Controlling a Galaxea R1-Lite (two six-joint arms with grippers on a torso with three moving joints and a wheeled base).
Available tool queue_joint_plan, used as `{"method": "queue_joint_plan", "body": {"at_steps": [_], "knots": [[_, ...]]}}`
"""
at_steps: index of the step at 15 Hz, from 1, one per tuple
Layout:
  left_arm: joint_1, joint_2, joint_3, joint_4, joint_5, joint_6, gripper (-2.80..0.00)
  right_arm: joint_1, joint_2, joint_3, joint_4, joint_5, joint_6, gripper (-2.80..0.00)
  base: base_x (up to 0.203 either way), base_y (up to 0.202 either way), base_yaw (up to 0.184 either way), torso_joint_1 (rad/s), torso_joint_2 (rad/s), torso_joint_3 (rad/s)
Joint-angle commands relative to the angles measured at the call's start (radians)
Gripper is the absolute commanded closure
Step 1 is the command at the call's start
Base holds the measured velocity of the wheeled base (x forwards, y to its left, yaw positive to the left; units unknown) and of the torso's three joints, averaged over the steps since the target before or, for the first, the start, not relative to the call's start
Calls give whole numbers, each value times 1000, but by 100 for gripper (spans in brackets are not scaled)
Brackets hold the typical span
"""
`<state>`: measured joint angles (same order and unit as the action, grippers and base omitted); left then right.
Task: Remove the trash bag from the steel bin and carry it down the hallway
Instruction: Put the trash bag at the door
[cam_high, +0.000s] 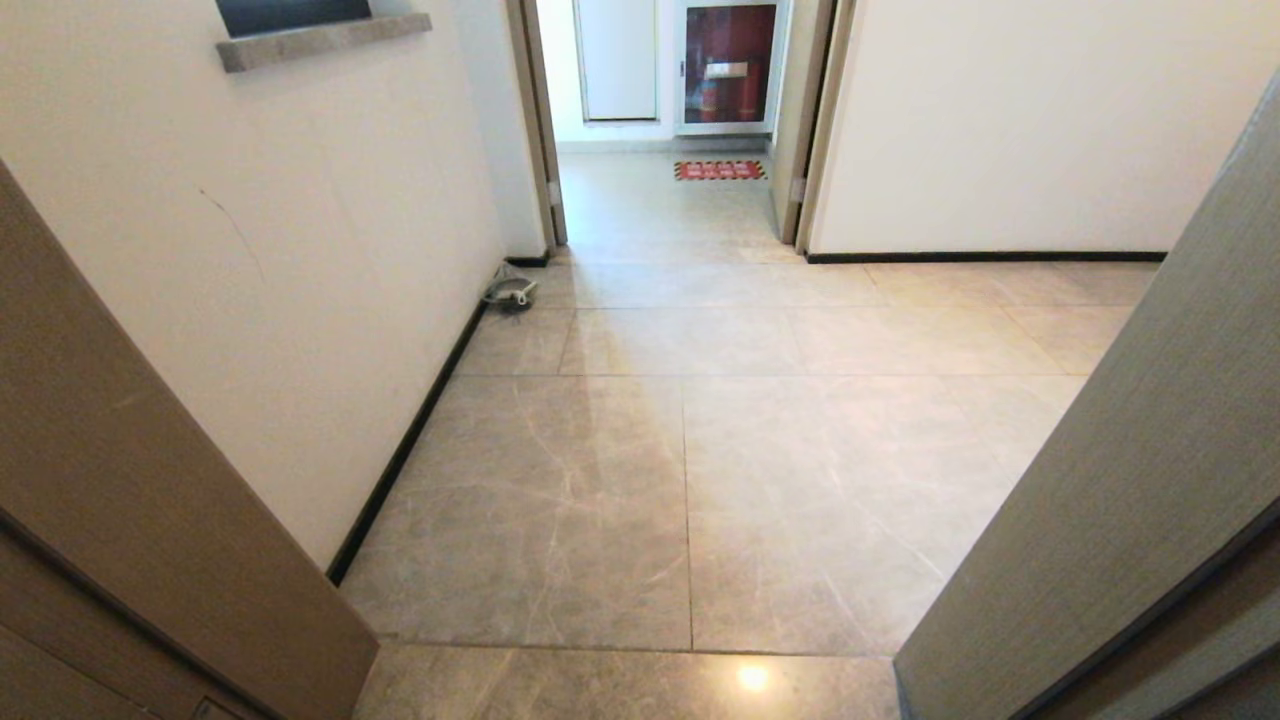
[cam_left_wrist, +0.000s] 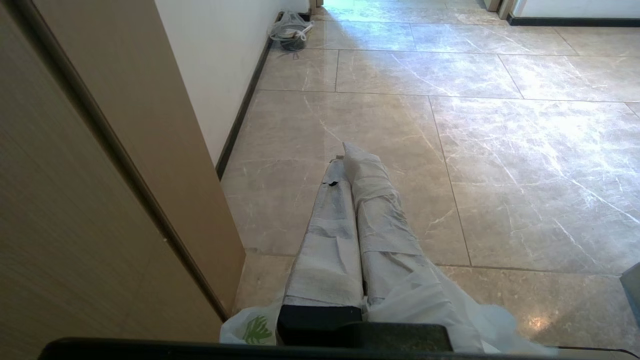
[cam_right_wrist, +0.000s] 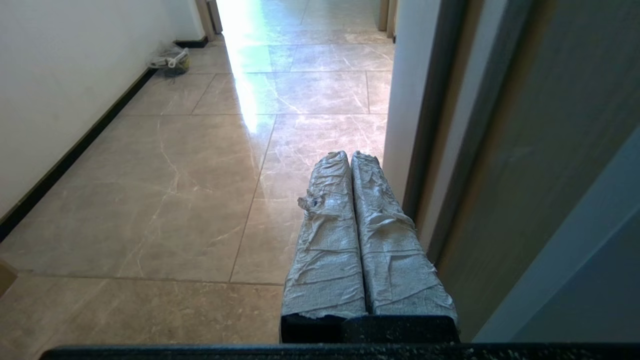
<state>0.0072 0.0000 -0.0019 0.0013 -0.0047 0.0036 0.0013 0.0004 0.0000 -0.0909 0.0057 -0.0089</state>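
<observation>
Head view: neither arm visible. The hallway (cam_high: 700, 450) runs ahead toward 12 o'clock, glossy grey-beige tiles, cream wall with black baseboard (cam_high: 400, 455) at 9 to 10 o'clock. A wooden door frame (cam_high: 150, 520) stands at 8 o'clock and a grey door panel (cam_high: 1120, 480) at 4 o'clock. A small greyish bag with white straps (cam_high: 510, 290) lies on the floor against the baseboard at 11 o'clock. A red floor mat (cam_high: 719, 170) sits beyond the far doorway at 12 o'clock.

Left wrist view: left gripper (cam_left_wrist: 350, 155) is level over the tiles, its cloth-wrapped fingers (cam_left_wrist: 380, 210) pressed together. The trash bag (cam_left_wrist: 440, 310), thin white plastic with green print, is bunched around the base of the fingers and hangs below them; whether the jaws pinch it cannot be told. Steel bin not seen.

Right wrist view: right gripper (cam_right_wrist: 350, 157) is level beside the grey door panel (cam_right_wrist: 525, 150), wrapped fingers (cam_right_wrist: 325, 240) pressed together, holding nothing.
</observation>
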Motion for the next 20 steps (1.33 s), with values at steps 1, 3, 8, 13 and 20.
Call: {"method": "queue_joint_plan", "body": {"at_steps": [1,3,8,13,20], "knots": [[-1,2,0,0,0,-1,0,0,0,38,-1,0,0,0,0,0,0,0,0,0],[0,2,0,0,0,1,0,0,0,37,-1,0,0,0,0,0,0,0,0,0],[-1,2,0,0,0,1,0,0,0,37,-1,0,-2,0,0,0,0,0,0,0],[0,2,0,0,0,3,0,0,0,37,-1,0,0,0,24,0,0,0,0,1],[0,2,0,0,0,1,0,0,0,37,-1,0,0,0,187,0,1,2,2,3]]}}
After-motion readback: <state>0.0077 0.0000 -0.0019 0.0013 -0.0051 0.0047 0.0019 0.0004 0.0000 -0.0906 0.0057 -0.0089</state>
